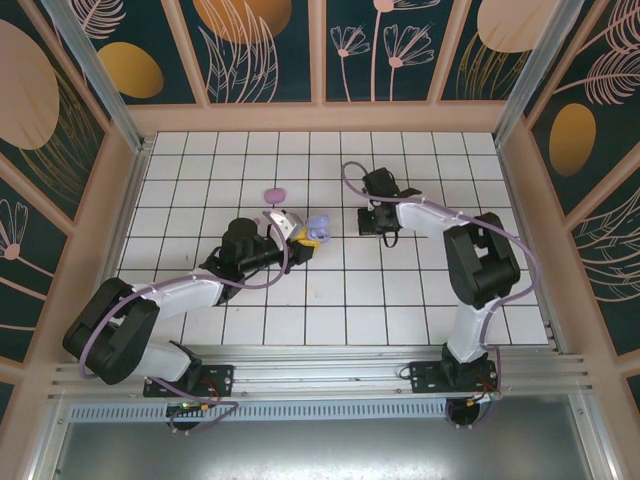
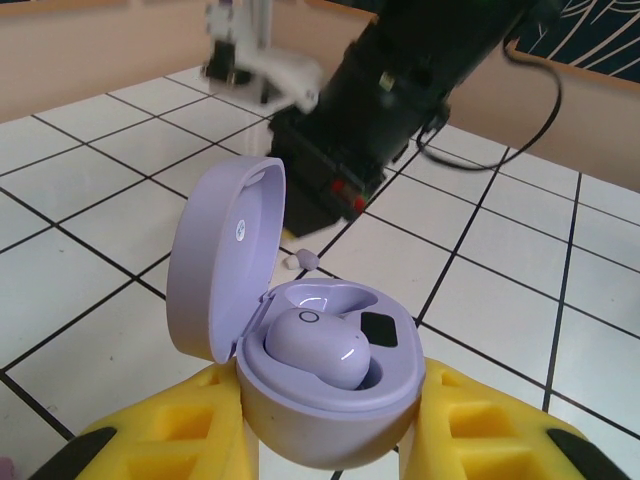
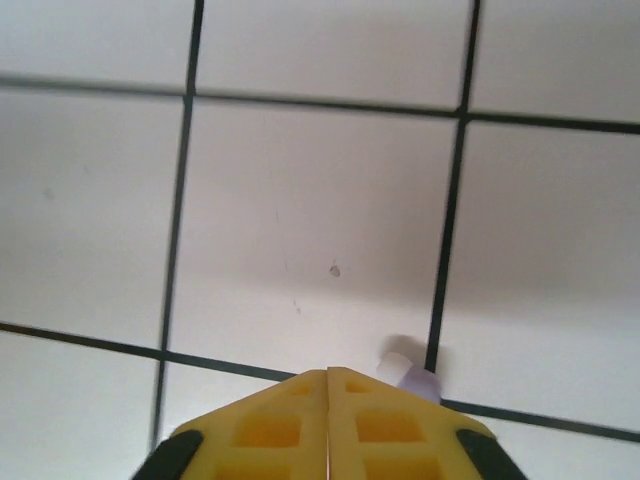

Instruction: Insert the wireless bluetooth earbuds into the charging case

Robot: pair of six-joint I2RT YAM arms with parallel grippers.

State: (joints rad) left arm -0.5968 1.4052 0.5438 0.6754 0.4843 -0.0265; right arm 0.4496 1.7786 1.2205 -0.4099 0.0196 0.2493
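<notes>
**A:** Left gripper status?

**B:** Clamped on the lavender charging case, out over the middle of the table. From the top cam the case is just a lavender blob at the fingertips. Can't tell if it touches the tiles.

**A:** Wrist cam any better?

**B:** Yes. The left wrist cam has the yellow fingers pressing both sides of the case base. The lid is hinged up on the left, and one lavender earbud is seated in the near well. The well behind it is empty; the case's top face shows a dark square. The right arm stands black and blurred behind the case.

**A:** The other bud?

**B:** There's a loose bud, lavender with a pale tip, lying on a white tile just behind the case, beside a grid line. On the right wrist cam the loose bud sits just past the fingertips, also next to a grid line.

**A:** Right gripper?

**B:** Yellow pads pressed flat together, nothing between them, pointing at bare tile.

**A:** Anything else on the table?

**B:** A pink case from the top cam, up and left of the left gripper, well apart from the lavender one.

**A:** Any branding?

**B:** A small round mark inside the lid and a tiny ring on the seated bud. Neither is legible.
</notes>
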